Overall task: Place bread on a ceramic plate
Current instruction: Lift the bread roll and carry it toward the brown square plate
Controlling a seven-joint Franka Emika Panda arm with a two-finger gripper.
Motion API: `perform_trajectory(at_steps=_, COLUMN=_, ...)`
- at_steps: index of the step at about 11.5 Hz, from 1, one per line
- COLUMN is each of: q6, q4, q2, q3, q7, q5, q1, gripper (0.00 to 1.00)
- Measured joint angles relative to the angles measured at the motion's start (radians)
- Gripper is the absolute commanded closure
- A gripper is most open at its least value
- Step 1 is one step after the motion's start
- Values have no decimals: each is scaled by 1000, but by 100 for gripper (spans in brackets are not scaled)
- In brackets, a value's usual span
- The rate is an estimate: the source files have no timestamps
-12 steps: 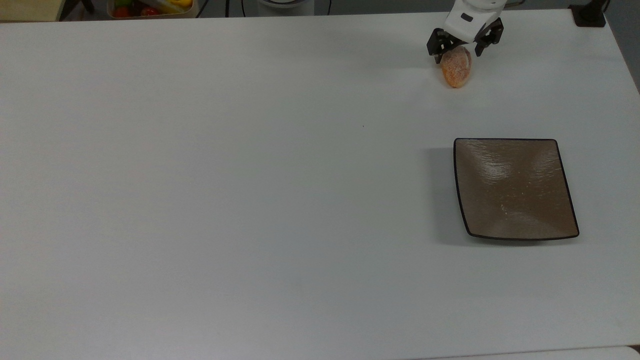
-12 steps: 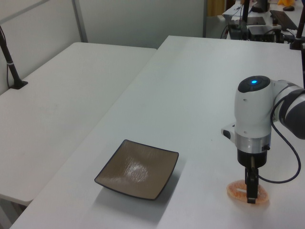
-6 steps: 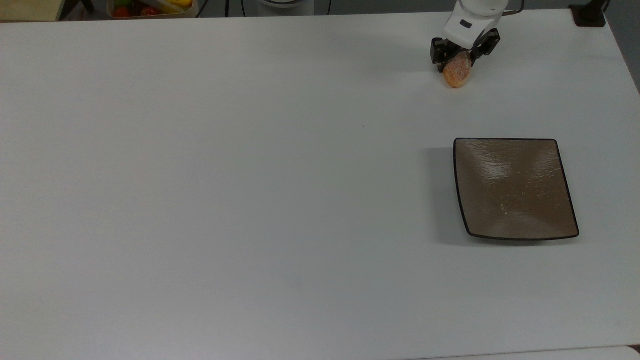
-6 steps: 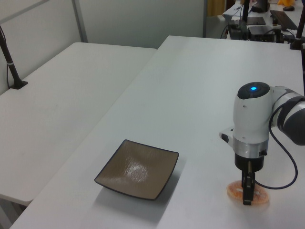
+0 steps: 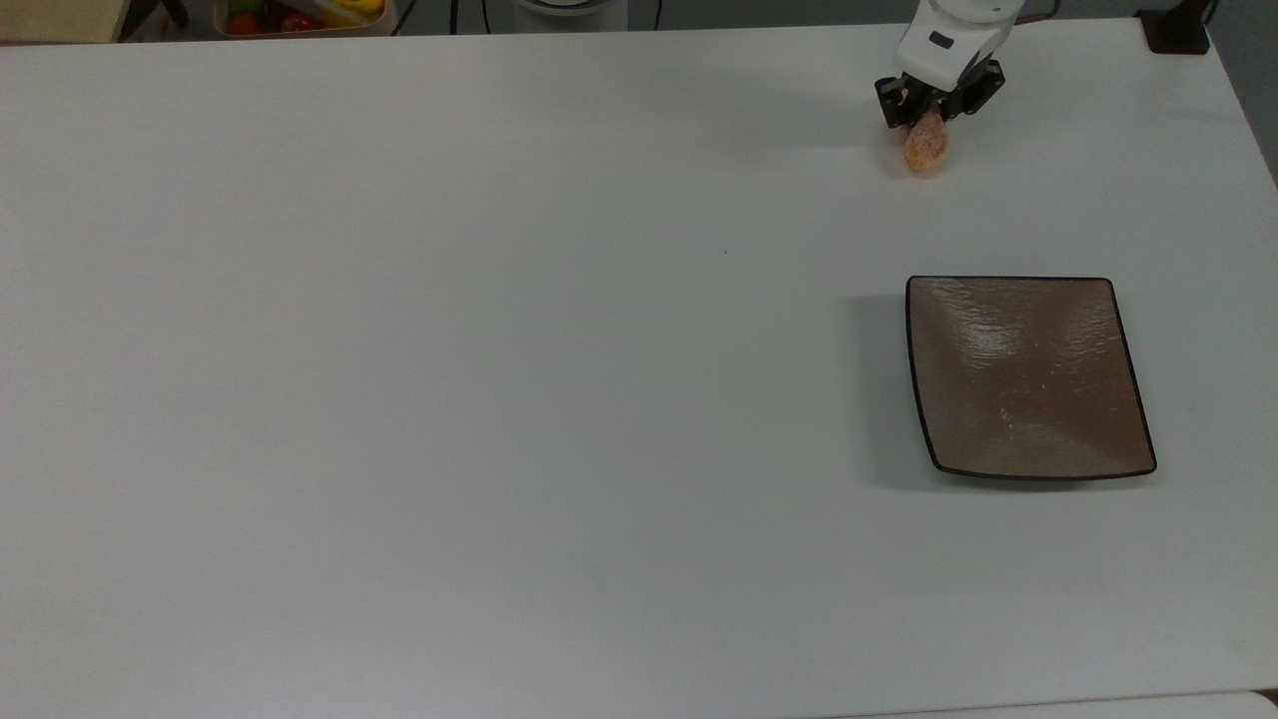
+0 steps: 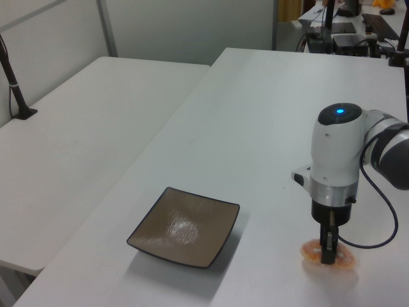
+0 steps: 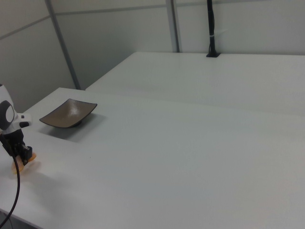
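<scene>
Bread [image 5: 926, 146] sits pinched between the two dark fingers of the gripper [image 5: 937, 105], near the far edge of the white table [image 5: 499, 399] in the top view. In the top view the orange-golden bun pokes out from under the gripper toward the bottom of the picture, its upper end hidden by the white wrist and the black fingers closed on it from either side. In the left view the gripper [image 6: 328, 256] points straight down, and the bread [image 6: 327, 254] shows as a low orange oval spreading to both sides of the fingertips, at or just above the table [image 6: 255, 128]; whether it touches the surface cannot be told. In the right view the bread [image 7: 25, 164] appears as a sliver of orange under the gripper [image 7: 19, 153] at the right view's left edge.

The ceramic plate [image 5: 1028, 376], square and glossy brown with a thin dark rim, lies flat on the table well apart from the bread, lower in the top view and a little toward the top view's right. In the left view the ceramic plate [image 6: 185, 226] is on the left view's left of the gripper. In the right view the ceramic plate [image 7: 68, 113] lies beyond the gripper. Nothing rests on it.

A box of colourful items [image 5: 300, 15] stands beyond the table's far edge at the top view's upper left.
</scene>
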Motion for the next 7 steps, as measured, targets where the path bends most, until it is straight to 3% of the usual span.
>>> perform_trajectory(at_steps=3, q6=-61, q4=52, q2=-21, q3=-1, q7=-9, q5=-4, q1=-4, gripper=80)
perform_trajectory(at_steps=7, q6=-161, q4=199, q2=-25, q3=-11, q7=-136, q5=-9, q1=-56, gripper=75)
